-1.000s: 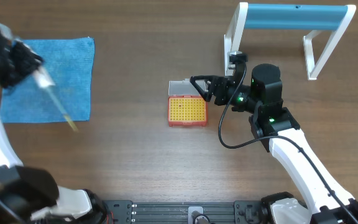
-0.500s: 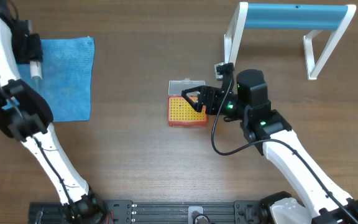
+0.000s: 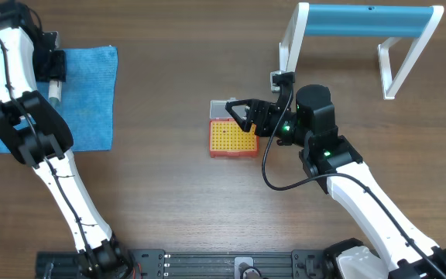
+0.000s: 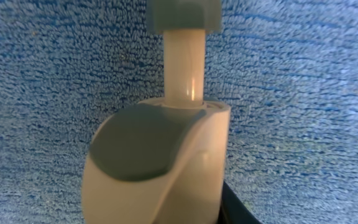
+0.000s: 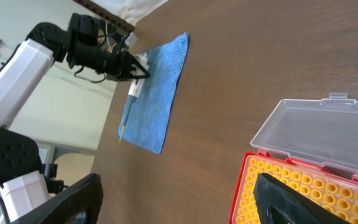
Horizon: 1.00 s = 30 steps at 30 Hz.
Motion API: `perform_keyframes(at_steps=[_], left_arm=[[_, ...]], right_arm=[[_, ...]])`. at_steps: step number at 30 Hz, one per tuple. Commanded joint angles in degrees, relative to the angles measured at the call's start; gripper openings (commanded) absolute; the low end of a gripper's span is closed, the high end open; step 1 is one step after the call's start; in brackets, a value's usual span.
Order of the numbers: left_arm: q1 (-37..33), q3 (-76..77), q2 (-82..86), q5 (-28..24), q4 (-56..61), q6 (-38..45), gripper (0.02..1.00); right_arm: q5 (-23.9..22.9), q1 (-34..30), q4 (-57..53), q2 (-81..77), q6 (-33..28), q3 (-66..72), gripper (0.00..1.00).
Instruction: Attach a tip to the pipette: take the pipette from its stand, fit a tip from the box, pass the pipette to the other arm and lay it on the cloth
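Observation:
My left gripper is shut on the white-and-grey pipette over the far left part of the blue cloth. In the left wrist view the pipette's head sits close up against the cloth. From the right wrist view the left gripper holds the pipette slanted, its yellow tip at the cloth's edge. I cannot tell whether it touches the cloth. My right gripper stands open above the orange tip box, with nothing between its fingers.
The tip box has its clear lid folded open. A white and blue pipette stand rises at the back right. Bare wooden table lies between the cloth and the box.
The left arm has swung up along the cloth's left side, carrying the pipette from a slant over the cloth's middle to its far left part. The right gripper moved left over the tip box.

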<state>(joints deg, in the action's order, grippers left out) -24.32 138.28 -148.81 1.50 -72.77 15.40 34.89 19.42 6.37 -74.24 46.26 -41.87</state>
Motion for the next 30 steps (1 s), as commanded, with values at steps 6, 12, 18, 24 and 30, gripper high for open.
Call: perform_keyframes(at_steps=[6, 12, 18, 24, 30], left_arm=[[0.02, 1.99, -1.57, 0.87, -0.26, 0.98, 0.623], [0.09, 2.78, -0.11, 0.87, -2.08, -2.23, 0.915], [0.07, 13.68, 6.34, 0.85, -10.99, -3.13, 0.943], [0.09, 23.34, 15.19, -13.09, -17.59, -3.15, 0.947], [0.09, 23.96, 25.29, -21.31, -21.55, -3.15, 0.947]], right_arm=[[-2.40, 0.15, 0.42, 0.83, 1.09, -0.70, 0.796], [-2.38, 0.15, 0.39, 0.83, 1.09, -0.70, 0.796], [-2.40, 0.11, 0.68, 0.83, -0.94, -0.70, 0.796], [-7.08, 0.13, 1.03, 0.85, -3.28, -0.70, 0.796], [-13.42, -0.33, 0.59, 1.07, -16.70, -0.70, 0.798]])
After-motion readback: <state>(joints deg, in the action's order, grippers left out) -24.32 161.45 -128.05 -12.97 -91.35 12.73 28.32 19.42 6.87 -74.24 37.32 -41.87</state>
